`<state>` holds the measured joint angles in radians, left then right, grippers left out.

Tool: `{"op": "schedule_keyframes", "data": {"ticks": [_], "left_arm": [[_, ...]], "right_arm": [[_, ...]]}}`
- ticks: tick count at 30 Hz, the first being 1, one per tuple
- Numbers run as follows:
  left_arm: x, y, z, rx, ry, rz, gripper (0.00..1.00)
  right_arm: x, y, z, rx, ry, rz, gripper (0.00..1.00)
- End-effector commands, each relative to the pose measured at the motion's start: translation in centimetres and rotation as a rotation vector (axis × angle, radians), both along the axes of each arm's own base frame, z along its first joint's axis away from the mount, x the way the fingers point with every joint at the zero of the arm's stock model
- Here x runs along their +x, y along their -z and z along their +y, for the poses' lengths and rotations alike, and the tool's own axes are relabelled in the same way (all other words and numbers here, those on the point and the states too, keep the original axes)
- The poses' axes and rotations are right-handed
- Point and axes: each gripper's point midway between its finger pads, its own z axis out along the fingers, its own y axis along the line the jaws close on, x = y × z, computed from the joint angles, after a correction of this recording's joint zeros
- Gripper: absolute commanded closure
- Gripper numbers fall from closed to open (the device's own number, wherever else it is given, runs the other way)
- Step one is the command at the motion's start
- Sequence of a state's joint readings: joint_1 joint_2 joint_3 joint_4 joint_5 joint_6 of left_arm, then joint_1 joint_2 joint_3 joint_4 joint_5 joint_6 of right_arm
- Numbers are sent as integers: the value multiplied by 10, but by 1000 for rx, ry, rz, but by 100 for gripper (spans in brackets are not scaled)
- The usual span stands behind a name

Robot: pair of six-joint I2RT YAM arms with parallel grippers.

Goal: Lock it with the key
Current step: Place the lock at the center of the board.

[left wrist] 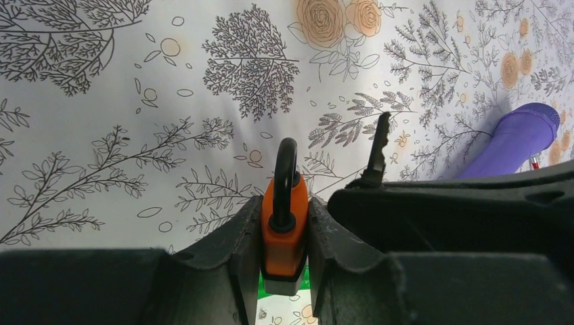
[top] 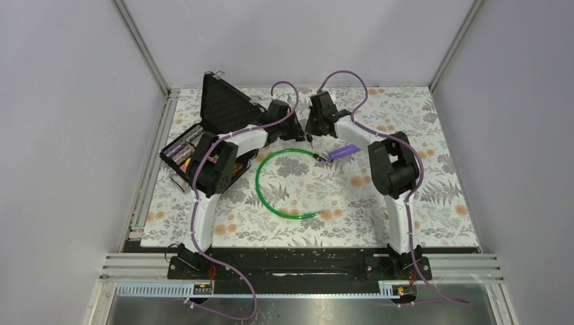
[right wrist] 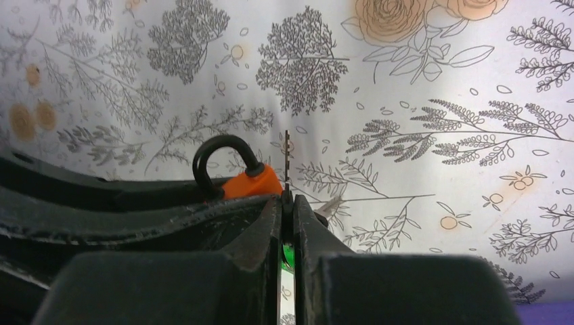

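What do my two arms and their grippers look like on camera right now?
Both arms match: the left arm and right arm have white links and bulky black joint housings. A purple cable loops along each. The gripper fingers are matte black plastic, scuffed, without visible markings.

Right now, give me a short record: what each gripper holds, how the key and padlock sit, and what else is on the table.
Left gripper: shut on the orange padlock
Right gripper: shut on the key
Key versus padlock: beside it, apart, not inserted
Also on the table: green cable loop, purple object, open black case
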<state>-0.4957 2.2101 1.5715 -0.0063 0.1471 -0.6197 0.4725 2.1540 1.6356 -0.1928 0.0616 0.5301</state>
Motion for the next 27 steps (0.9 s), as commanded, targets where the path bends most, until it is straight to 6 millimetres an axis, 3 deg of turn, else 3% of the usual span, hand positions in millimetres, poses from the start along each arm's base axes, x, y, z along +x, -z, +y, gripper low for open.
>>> {"op": "schedule_keyframes", "data": {"ticks": [1, 5, 8, 13, 17, 22, 27], "left_arm": [[22, -30, -4, -44, -31, -77, 75], [25, -33, 4, -17, -61, -87, 56], [31, -48, 9, -2, -90, -125, 48], [31, -75, 15, 2, -107, -160, 45], [23, -96, 11, -19, -74, -189, 45], [-8, -123, -5, -38, 51, -274, 41], [-54, -152, -19, -26, 179, -365, 28]], "right_arm": [[10, 4, -7, 27, 85, 50, 90], [14, 3, -6, 64, 82, 77, 73], [16, -11, -14, 80, 97, 74, 65], [11, -50, -39, 105, 126, 34, 53], [-5, -77, -67, 93, 169, 5, 45], [-53, -74, -129, -4, 275, 42, 35], [-121, -40, -200, -106, 410, 116, 26]]}}
